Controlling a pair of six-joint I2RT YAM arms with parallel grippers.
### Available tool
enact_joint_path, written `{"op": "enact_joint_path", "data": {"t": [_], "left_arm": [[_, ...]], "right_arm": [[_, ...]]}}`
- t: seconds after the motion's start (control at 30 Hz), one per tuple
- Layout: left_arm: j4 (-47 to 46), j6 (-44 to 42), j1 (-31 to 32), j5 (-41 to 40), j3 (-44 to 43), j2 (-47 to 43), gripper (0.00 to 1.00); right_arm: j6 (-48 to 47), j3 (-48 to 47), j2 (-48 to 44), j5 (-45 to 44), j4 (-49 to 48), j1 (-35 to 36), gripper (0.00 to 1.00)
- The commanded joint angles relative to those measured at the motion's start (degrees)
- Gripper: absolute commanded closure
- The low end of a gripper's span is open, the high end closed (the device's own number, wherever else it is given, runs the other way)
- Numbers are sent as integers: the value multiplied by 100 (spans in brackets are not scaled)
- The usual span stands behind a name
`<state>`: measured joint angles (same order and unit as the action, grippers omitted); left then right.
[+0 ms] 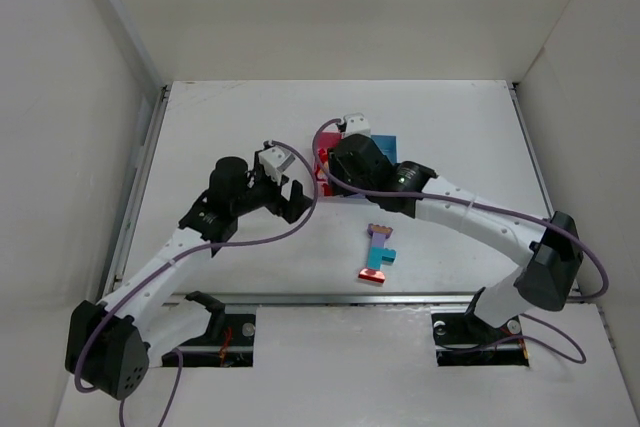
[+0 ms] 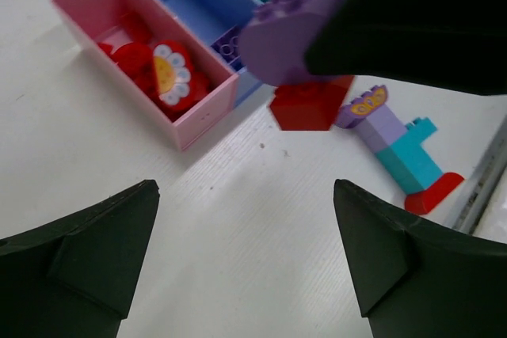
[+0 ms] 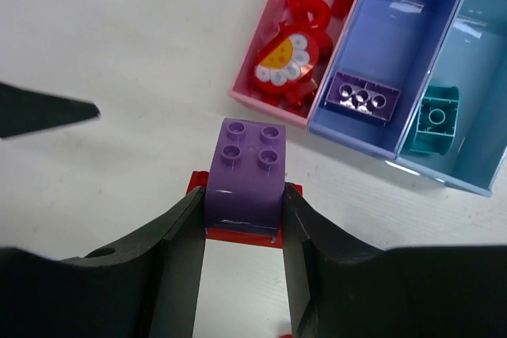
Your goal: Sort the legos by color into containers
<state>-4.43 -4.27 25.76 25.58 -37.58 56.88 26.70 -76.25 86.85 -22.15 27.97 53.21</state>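
Presently, largest first. The bench (image 1: pixel 200 127) carries the containers (image 3: pixel 404 37) toward the middle of its far edge; from overhead they are mostly hidden under the right arm.

Bins in a row:
- pink bin (image 2: pixel 204 116): red pieces, among them a flower piece (image 3: pixel 283 61)
- purple-blue bin (image 3: pixel 396 5): a second purple brick (image 3: pixel 362 96)
- light blue bin (image 3: pixel 483 61): a teal brick (image 3: pixel 434 120)

Each colour sits in its matching bin, so part of the sort looks done.

A multicolour clump (image 1: pixel 378 254) of purple, teal and red lies flat on the bench between the bins and the near edge, untouched.

Right claw (image 3: pixel 242 219): partly closed, both fingers pressed on the sides of a purple brick (image 3: pixel 244 164). A red brick (image 2: pixel 305 104) is stuck beneath it. The pair sits over bare bench just beside the near corner of the pink bin. It clears the bench.

Judgement: it is held outside the bins because it is two colours and must be split first.

Left claw (image 2: pixel 245 187): spread wide, holding and touching nothing, and facing the pair from near by. Probably it is placed to take the red brick so the two can be pulled apart.

Risk: the red brick shows little surface below the right claw's fingers, so a grasp could slip.
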Motion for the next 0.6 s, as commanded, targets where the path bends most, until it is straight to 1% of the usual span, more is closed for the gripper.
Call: {"op": "enact_joint_path", "data": {"t": [0.0, 0.03, 0.07, 0.1, 0.23, 0.27, 0.33, 0.47, 0.57], "left_arm": [[-304, -178, -27, 1025, -293, 51, 10], [-304, -336, -27, 1115, -293, 121, 7], [-304, -337, -27, 1115, -346, 121, 2], [-304, -407, -27, 1185, -346, 174, 0], [-418, -469, 26, 1238, -469, 226, 0], [-419, -469, 26, 1239, -521, 227, 0], [-567, -408, 26, 1169, -522, 288, 0], [-673, -408, 26, 1115, -575, 428, 0], [-674, -408, 26, 1115, -627, 534, 0]], "right_arm": [[292, -434, 156, -369, -177, -12, 100], [292, -487, 157, -308, -238, -12, 100], [292, -540, 157, -307, -343, -12, 100], [292, -540, 157, -307, -397, -12, 100], [292, -593, 157, -246, -450, -12, 100], [292, -593, 157, -115, -450, -12, 100], [222, -462, 105, -9, -634, -12, 100], [152, -408, 51, 44, -748, -12, 100], [90, -356, 51, 254, -810, -12, 100]]}}
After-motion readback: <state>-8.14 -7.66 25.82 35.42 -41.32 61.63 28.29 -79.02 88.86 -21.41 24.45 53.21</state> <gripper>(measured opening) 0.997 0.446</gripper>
